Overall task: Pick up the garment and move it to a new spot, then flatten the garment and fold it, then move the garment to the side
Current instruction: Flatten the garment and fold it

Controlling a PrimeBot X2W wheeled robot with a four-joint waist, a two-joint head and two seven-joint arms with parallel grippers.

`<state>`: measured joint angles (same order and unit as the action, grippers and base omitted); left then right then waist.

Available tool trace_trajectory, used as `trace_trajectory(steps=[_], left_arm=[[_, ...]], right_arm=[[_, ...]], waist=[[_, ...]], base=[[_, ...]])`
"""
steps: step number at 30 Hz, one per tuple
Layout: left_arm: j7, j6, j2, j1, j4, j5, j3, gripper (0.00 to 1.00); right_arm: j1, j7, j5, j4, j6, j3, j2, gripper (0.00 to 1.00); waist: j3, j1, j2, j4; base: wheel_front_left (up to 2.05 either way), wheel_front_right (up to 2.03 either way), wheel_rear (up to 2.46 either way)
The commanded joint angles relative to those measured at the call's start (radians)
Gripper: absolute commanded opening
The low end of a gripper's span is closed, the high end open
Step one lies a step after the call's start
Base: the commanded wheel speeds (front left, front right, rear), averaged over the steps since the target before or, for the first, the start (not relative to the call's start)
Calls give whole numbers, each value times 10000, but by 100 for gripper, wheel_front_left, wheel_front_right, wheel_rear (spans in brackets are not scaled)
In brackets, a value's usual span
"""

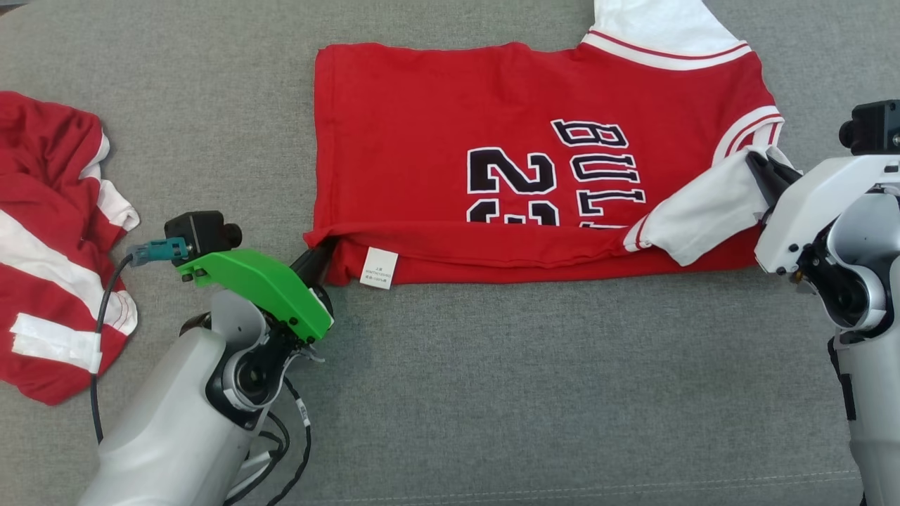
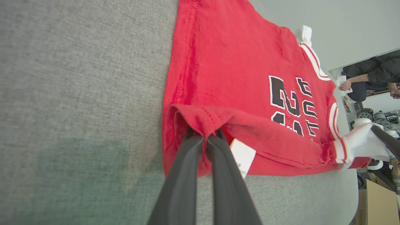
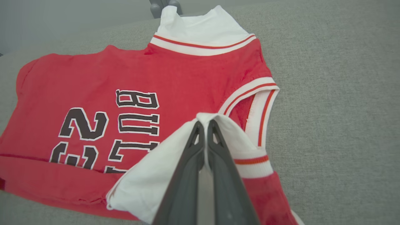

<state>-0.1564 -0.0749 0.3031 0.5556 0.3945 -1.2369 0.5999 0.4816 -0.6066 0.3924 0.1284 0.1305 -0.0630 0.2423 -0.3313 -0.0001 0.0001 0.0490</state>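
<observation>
Left gripper [image 1: 320, 257], lower left, is pinching the garment [image 1: 436, 140]; right gripper [image 1: 761, 170], right edge, is pinching its sleeve [image 1: 703, 211], possibly shallowly, risking slippage.

This looks like a robotics lab or workshop rather than a home. At the right edge of the left wrist view, beyond the table, a person [image 2: 368, 72] in dark clothes is seen, with grey machine parts [image 2: 379, 117] crowded just below and a cardboard box [image 2: 379, 203] in the lower right corner, all under a bare pale wall [image 2: 328, 25] at the upper right. The work surface is a wide table [image 1: 492, 393] covered in plain grey cloth, with the red garment [image 1: 436, 140] at the top centre of the head view and a second crumpled one [image 1: 49, 232] at its left edge.
</observation>
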Motion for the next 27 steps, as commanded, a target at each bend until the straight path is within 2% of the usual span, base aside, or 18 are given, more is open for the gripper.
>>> trace_trajectory(steps=[1, 10, 11, 12, 13, 14, 15, 20, 27], left_arm=[[63, 48, -24, 215, 121, 117, 2, 0], [290, 156, -257, 616, 875, 194, -52, 0], [341, 160, -274, 667, 935, 217, -64, 0], [370, 175, -291, 696, 995, 246, -69, 0], [459, 194, -321, 728, 1067, 255, -88, 14], [480, 230, -346, 756, 1113, 255, -80, 40], [539, 258, -368, 787, 1163, 289, -55, 100], [817, 377, -434, 800, 1404, 424, -19, 100], [1942, 419, -85, 301, 1403, 1135, 94, 100]], right_arm=[[209, 149, -16, 132, 4, 51, 22, 0], [991, 1188, -310, 1219, 3, 0, -58, 0], [1094, 1361, -385, 1340, 3, -64, -80, 27], [1156, 1498, -460, 1448, 4, -87, -113, 64], [1241, 1718, -518, 1539, 4, -121, -181, 100], [1301, 1846, -533, 1625, 4, -122, -244, 100], [1369, 1991, -541, 1722, 3, -88, -300, 100], [1530, 2398, -483, 1890, 4, 117, -313, 100], [924, 2872, -14, 1377, 3, 81, -299, 100]], waist=[[-96, 1, -1, 2], [-316, 1, -1, 86], [-334, 1, -1, 106], [-346, 1, -1, 120], [-356, 1, -1, 137], [-357, 1, -1, 150], [-352, 1, -1, 162], [-241, 1, -1, 191], [255, 1, -1, 151]], base=[[0, 0, 0], [0, 0, 0], [0, 0, 0], [0, 0, 0], [0, 0, 0], [0, 0, 0], [0, 0, 0], [0, 0, 0], [0, 0, 0]])
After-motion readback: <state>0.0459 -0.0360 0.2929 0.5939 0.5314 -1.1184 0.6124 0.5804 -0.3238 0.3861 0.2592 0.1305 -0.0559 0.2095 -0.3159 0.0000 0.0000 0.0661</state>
